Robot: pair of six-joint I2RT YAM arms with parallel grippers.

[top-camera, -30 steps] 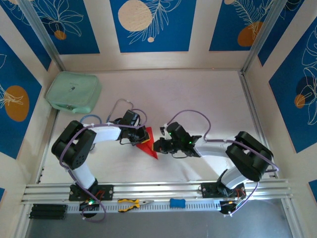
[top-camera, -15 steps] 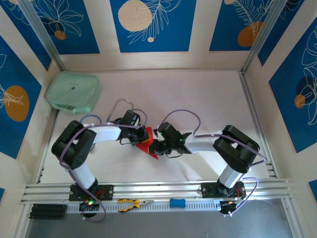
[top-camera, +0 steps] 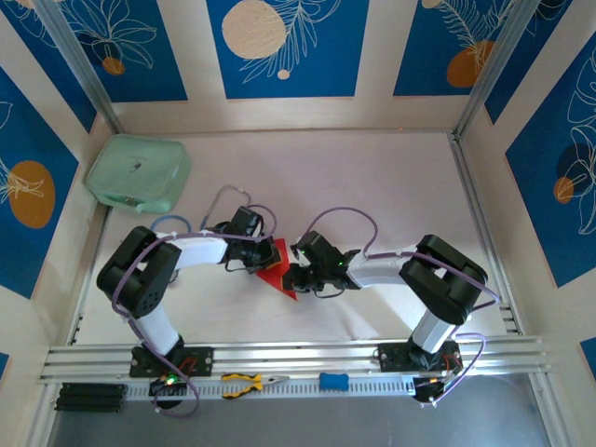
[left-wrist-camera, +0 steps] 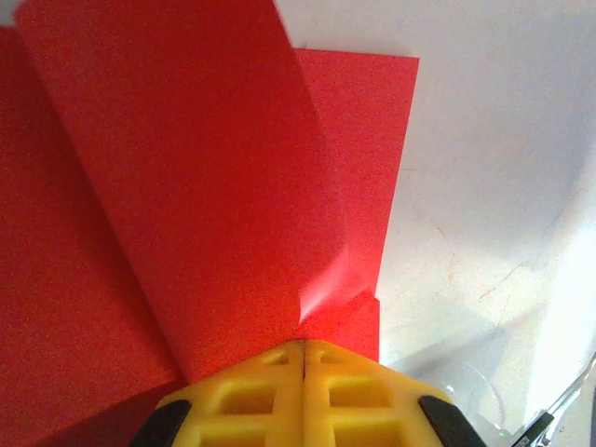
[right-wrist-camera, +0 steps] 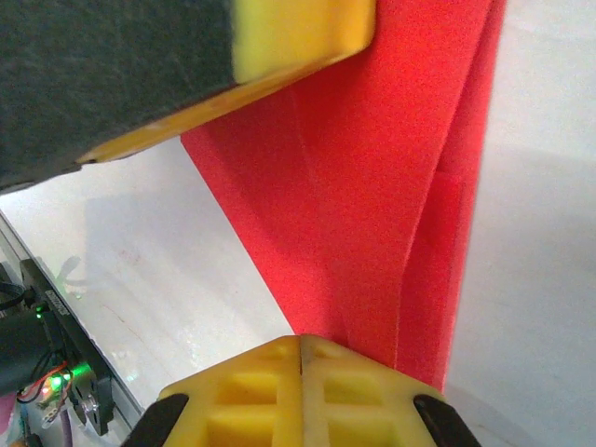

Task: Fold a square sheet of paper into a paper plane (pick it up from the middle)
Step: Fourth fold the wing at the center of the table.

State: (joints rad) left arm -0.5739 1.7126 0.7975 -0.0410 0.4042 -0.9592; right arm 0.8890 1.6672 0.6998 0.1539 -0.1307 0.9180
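Here, nearest my bases, the yellow-handled pliers (top-camera: 244,383) and a small blue block (top-camera: 333,381) lie on the rail, unmoved. Just beyond them, my 2 grippers meet over the red paper (top-camera: 279,277), which lies folded on the white table (top-camera: 391,186), a little toward my side.

Since 1 second ago my right arm has come down. Its elbow has shifted left, and my right gripper (top-camera: 294,274) now sits against the paper's right edge, where before it stood a little higher. My left gripper (top-camera: 270,257) has not moved.

In the left wrist view, my left gripper (left-wrist-camera: 304,349) has its jaws pressed together with the paper (left-wrist-camera: 186,186) flaring out from the tips, so it pinches the paper. In the right wrist view, my right gripper (right-wrist-camera: 300,343) is closed too, with its tips at the paper (right-wrist-camera: 372,186). I cannot tell whether it pinches a layer or only presses on it. My left finger (right-wrist-camera: 298,28) crosses the top of that view.

From above, both grippers cover much of the paper, so its full outline is hidden. Farthest off, the mint-green pouch (top-camera: 140,173) rests in the far left corner.
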